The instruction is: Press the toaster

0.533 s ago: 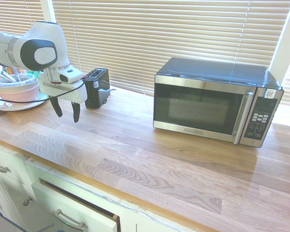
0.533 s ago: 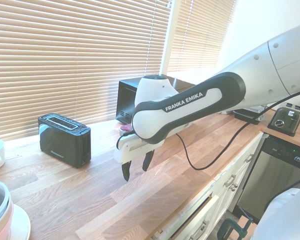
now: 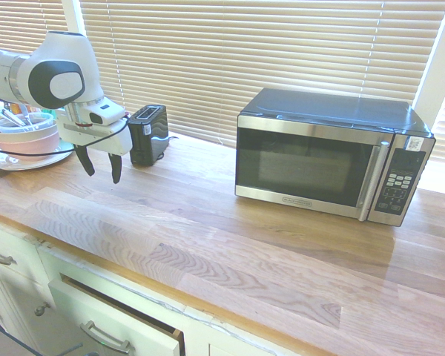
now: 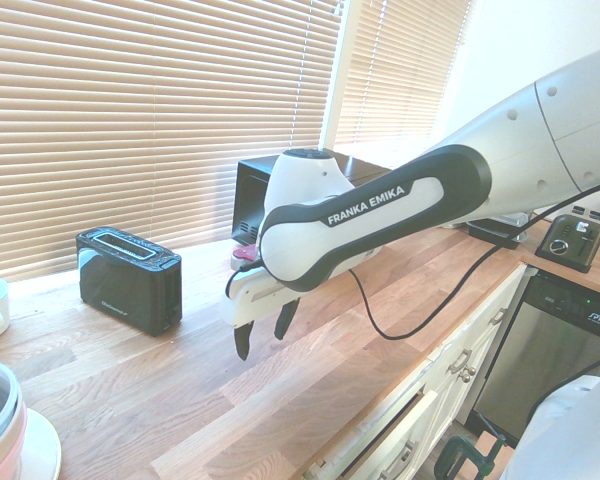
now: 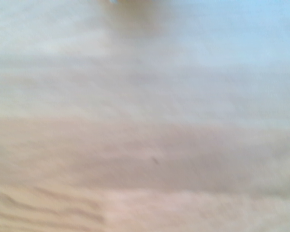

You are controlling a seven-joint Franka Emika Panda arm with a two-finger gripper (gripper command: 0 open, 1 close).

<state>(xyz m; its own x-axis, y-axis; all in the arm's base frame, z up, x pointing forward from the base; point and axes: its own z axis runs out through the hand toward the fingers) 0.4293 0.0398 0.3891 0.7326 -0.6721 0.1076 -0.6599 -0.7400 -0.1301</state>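
Toaster (image 3: 149, 133) partly behind tool (image 3: 101, 164); wrist view blurred.

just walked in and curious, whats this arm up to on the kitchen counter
A white robot arm is working over a wooden countertop, apparently going for the small black toaster by the window blinds. Its gripper hangs open and empty, pointing down above the bare wood, beside the toaster and not touching it. The toaster has not been pressed yet. A microwave sits further along the counter, and bowls are stacked on a plate behind the arm.
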